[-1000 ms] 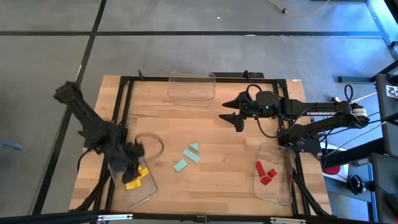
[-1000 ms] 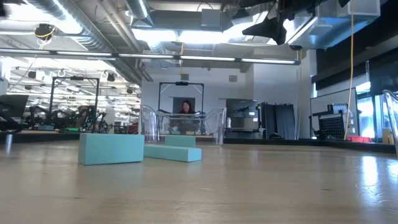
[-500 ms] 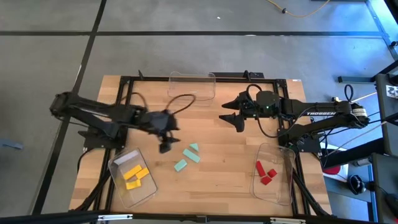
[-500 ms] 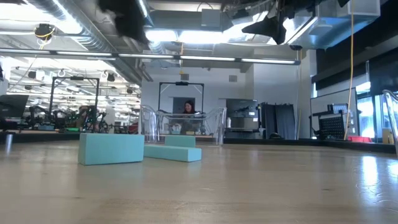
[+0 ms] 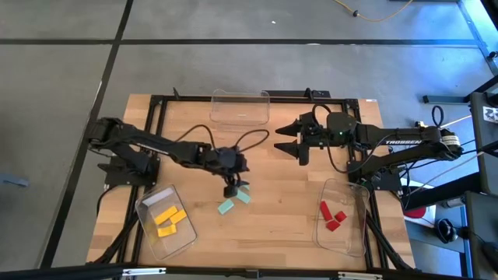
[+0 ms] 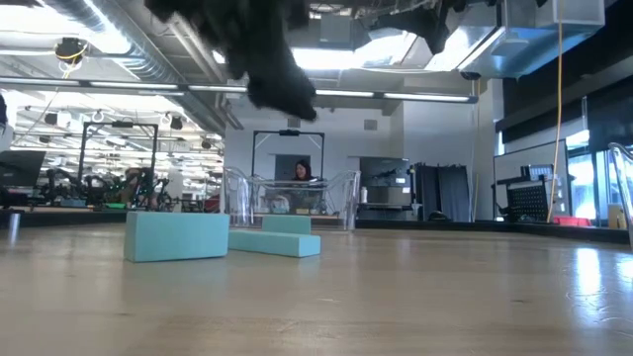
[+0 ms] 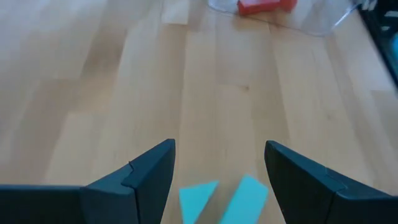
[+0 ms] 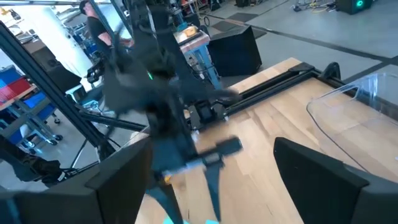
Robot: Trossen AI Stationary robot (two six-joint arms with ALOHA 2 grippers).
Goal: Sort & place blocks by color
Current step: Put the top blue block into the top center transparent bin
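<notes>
On the near part of the table (image 5: 272, 225), yellow blocks (image 5: 170, 221) lie in one clear bin (image 5: 148, 205) and red blocks (image 5: 333, 215) in another. My left end effector (image 5: 232, 189) hangs released over the mint-green blocks (image 5: 233, 201). Farther back, my right end effector (image 5: 289, 144) waits, released too.

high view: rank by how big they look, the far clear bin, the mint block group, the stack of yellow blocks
1. far clear bin, clearly the largest.
2. yellow blocks as a cluster.
3. mint blocks; part of the group is hidden under the left hand, so its rank against the yellow cluster is unsure.
</notes>
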